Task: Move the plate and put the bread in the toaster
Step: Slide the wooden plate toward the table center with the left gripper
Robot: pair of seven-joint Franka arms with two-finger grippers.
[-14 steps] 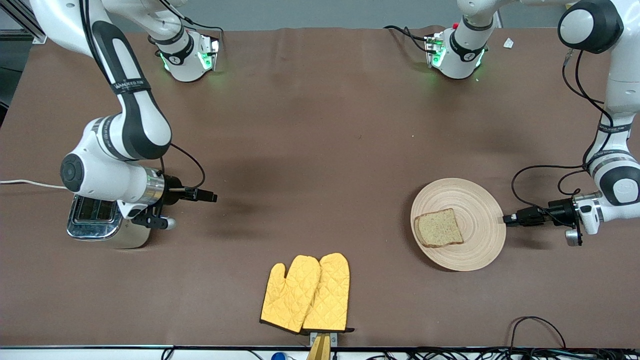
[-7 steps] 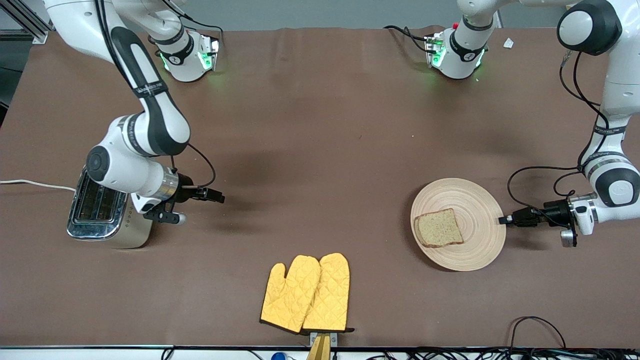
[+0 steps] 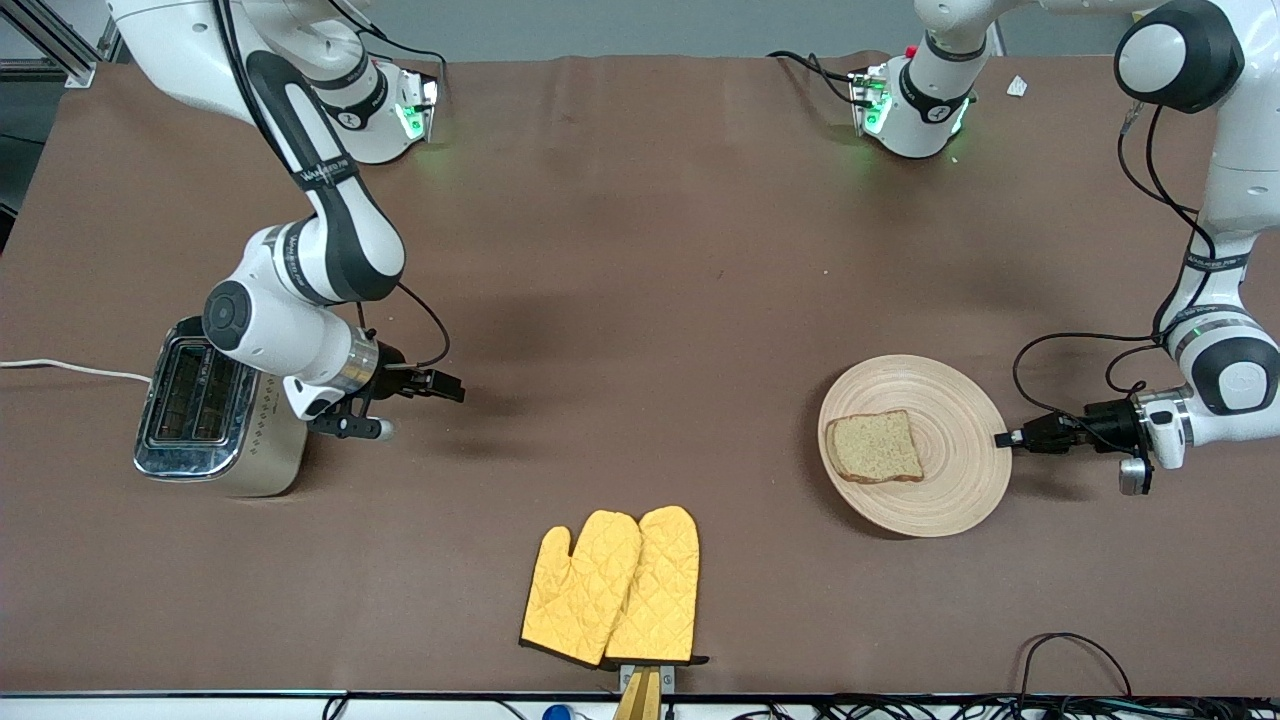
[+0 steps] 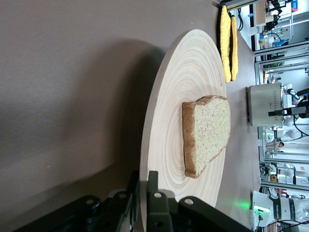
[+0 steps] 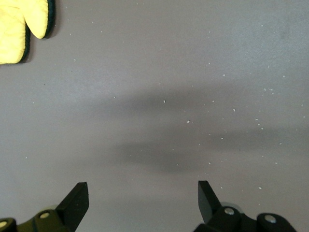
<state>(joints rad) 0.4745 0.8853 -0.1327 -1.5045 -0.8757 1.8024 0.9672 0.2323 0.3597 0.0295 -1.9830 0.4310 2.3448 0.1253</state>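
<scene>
At the left arm's end of the table you've got the plate, wooden, w/ the bread lying flat on it, a bit off-centre toward the right arm's end. Left gripper is at the plate rim on the side twd the left arm's end, fingers clamped on the rim edge; the wrist view shows the rim pinched between them. Bread not touched by either gripper.

Toaster sits at the right arm's end, slots up, white cord trailing off the table edge. Right gripper hangs over bare table just beside the toaster, on its side twd table centre, fingers spread wide, holding nothing.

Yellow oven mitts lie mid-table, nearer the front camera than plate and toaster, well apart from both.
</scene>
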